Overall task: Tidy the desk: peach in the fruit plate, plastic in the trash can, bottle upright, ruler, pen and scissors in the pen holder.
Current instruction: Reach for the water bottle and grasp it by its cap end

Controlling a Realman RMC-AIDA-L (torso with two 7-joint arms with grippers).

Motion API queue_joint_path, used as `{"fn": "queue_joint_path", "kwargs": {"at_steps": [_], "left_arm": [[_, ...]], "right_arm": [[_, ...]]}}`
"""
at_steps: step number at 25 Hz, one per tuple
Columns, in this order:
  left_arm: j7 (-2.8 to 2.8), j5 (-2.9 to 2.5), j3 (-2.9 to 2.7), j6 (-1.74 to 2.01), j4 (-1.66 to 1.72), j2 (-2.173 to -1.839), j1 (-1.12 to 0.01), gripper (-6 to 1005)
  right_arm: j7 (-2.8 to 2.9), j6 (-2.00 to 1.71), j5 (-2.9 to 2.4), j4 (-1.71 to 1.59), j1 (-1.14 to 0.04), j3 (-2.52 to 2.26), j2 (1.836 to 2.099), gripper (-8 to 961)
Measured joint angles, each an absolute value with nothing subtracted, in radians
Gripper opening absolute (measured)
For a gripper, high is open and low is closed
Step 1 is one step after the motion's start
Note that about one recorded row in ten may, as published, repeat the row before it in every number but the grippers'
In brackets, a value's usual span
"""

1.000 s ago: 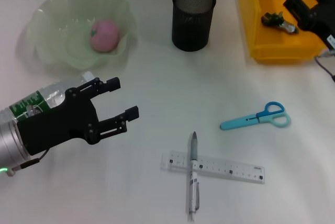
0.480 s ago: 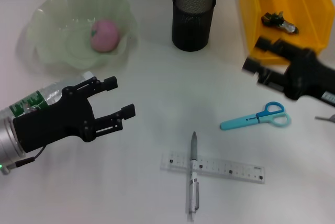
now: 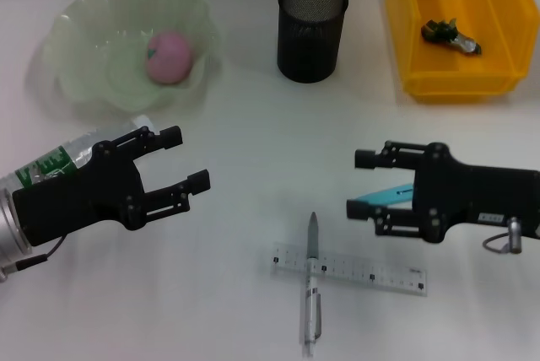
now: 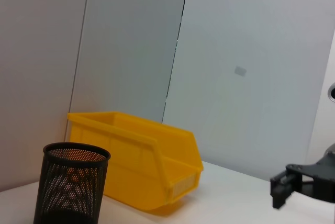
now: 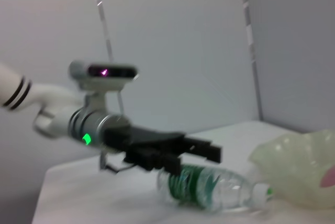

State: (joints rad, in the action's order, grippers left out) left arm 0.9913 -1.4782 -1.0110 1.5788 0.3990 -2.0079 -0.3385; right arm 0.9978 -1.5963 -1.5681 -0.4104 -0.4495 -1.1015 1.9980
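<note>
We see the light blue plastic-handled scissors (image 3: 390,193) flat on the white tabletop (image 3: 253,125), mostly hidden under our right gripper (image 3: 359,184). Only the blade end shows, poking out between its black fingers (image 3: 375,158). Those fingers are spread wide, one on each side of the blades, holding nothing; they touch neither the scissors nor the tabletop.

Just beside that, toward the near edge: clear plastic ruler (image 3: 350,267) lying flat, grey-and-clear pen (image 3: 311,288) lying across it, touching it.

Clear plastic water bottle with green label (image 3: 59,164) lies on its side at the left, cap end toward the bowl. Our left gripper (image 3: 186,158) sits over it, fingers (image 3: 160,137) wide apart and empty, tips reaching past the bottle over bare tabletop. The right wrist view shows the same: bottle (image 5: 214,190) lying down, left gripper (image 5: 201,150) just above it.

Pink peach (image 3: 170,56) sits inside the pale green wavy-rimmed fruit plate (image 3: 84,15), far left.

Black mesh pen holder (image 3: 312,29) stands upright at the far centre, nothing visible inside; also seen in the left wrist view (image 4: 70,190).

Yellow plastic bin (image 3: 405,40) at far right holds a crumpled dark plastic scrap (image 3: 449,32).
</note>
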Motion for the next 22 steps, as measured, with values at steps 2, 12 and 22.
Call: {"fn": "queue_joint_path", "kwargs": {"at_steps": [2, 12, 22], "left_arm": [[0.991, -1.479, -1.011, 1.579, 0.399, -2.008, -0.339, 798], [0.991, -1.481, -1.012, 1.578, 0.398, -2.008, -0.334, 797], [1.168, -1.483, -1.010, 1.556, 0.489, -1.994, -0.351, 797]], "right_arm": [[0.996, -1.595, -1.584, -0.416, -0.450, -1.101, 2.003, 687], [0.995, -1.576, -1.613, -0.429, -0.451, -1.095, 2.012, 688], [0.996, -1.545, -1.616, -0.434, -0.450, -1.101, 2.024, 687]]}}
